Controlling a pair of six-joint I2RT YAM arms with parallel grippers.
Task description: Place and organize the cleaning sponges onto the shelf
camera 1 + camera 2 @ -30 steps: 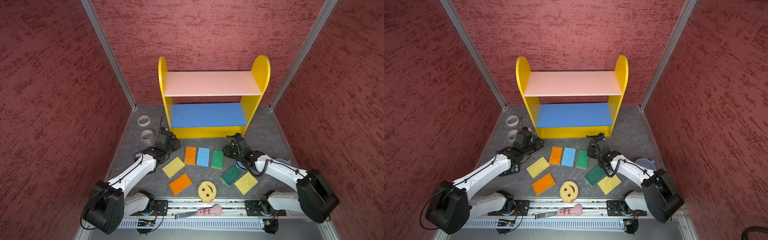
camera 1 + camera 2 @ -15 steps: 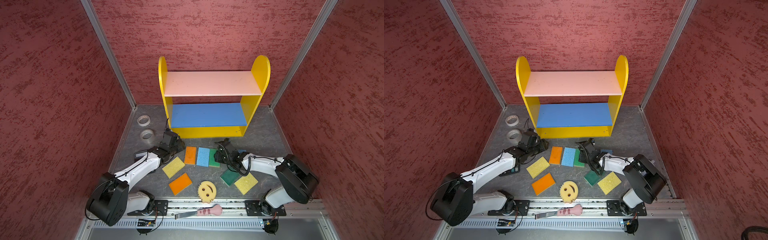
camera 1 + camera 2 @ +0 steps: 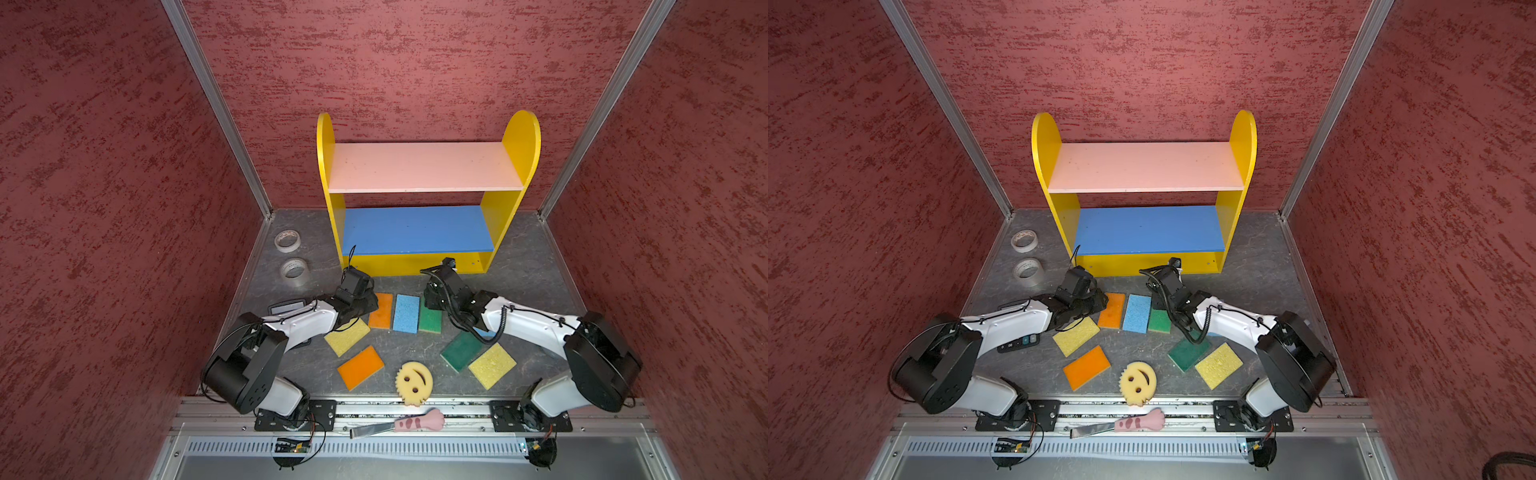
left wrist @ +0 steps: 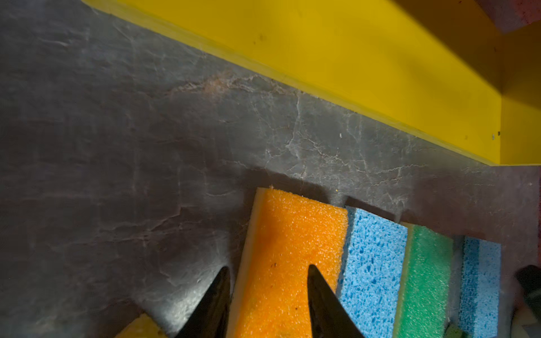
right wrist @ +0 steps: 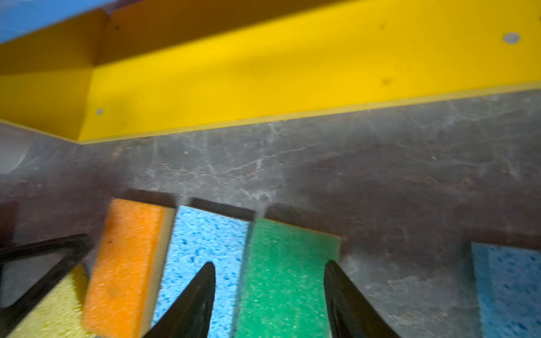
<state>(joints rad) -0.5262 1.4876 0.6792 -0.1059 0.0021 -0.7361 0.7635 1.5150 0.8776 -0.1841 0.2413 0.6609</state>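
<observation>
**Two picks lined up, nothing stored yet**

L gripper (image 4: 268, 272) sits low at the row's left end, fingers apart. One is by the cream side of the orange sponge (image 4: 292, 248), the other over its top. Prob. lining up a pinch across the short width; can't tell if it bites yet.

Next in the row, side by side on the bench (image 3: 523, 270): blue sponge (image 5: 205, 234), then green sponge (image 5: 292, 243).

R gripper (image 5: 269, 263) straddles the green one, fingers apart, one at the blue/green seam, one off its free edge. No squeeze seen.

Each gripper takes its own end of the row, so no crossing needed, I'd judge.

All sponges lie on the bench. Five more are nearer the robot, incl. the smiley sponge (image 3: 414, 382), and another blue is partly under the R arm (image 3: 532, 324). Shelf (image 3: 521, 137) stands behind the row, boards bare, so the task is barely begun.
</observation>
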